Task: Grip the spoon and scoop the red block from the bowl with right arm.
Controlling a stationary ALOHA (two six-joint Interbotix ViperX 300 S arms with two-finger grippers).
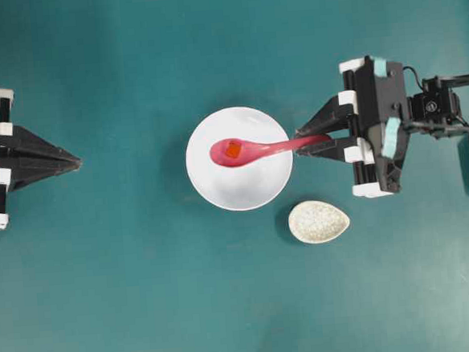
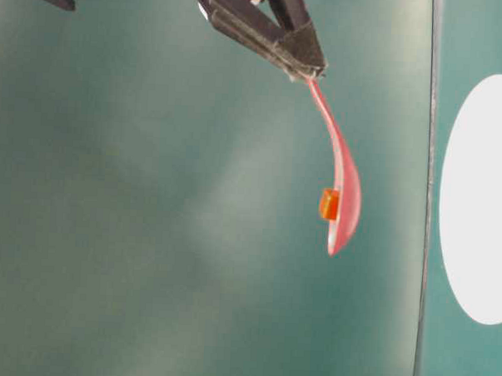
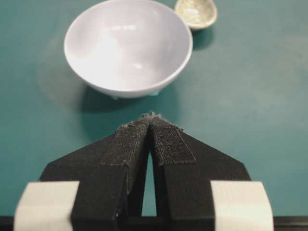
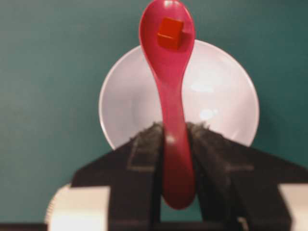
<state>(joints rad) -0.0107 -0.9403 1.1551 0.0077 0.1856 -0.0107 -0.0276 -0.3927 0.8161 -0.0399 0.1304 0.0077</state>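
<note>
The right hand sits right of centre in the overhead view, its two black fingers pinching the handle of the spoon. In the right wrist view the handle runs up between the finger pads, which press it from both sides, and its end pokes out below them near the bottom of the frame. The spoon reaches left from the hand, and its oval scoop hangs over the middle of the bowl. The block lies in the scoop, near its far end. The table-level view shows the spoon held in the air by its handle tip at the top of the frame, with the block resting against the scoop's inner face and the white bowl apart from it at the right edge. The left wrist view shows the inside of the bowl bare and glossy.

The bowl stands on the teal surface at the centre of the overhead view. Just below and right of it lies a small speckled spoon rest, not touching the bowl.

The left hand is at the left edge of the overhead view, well apart from the bowl, its point aimed toward it. In its own wrist view the fingertips are pressed together at the tip with nothing between them.
</note>
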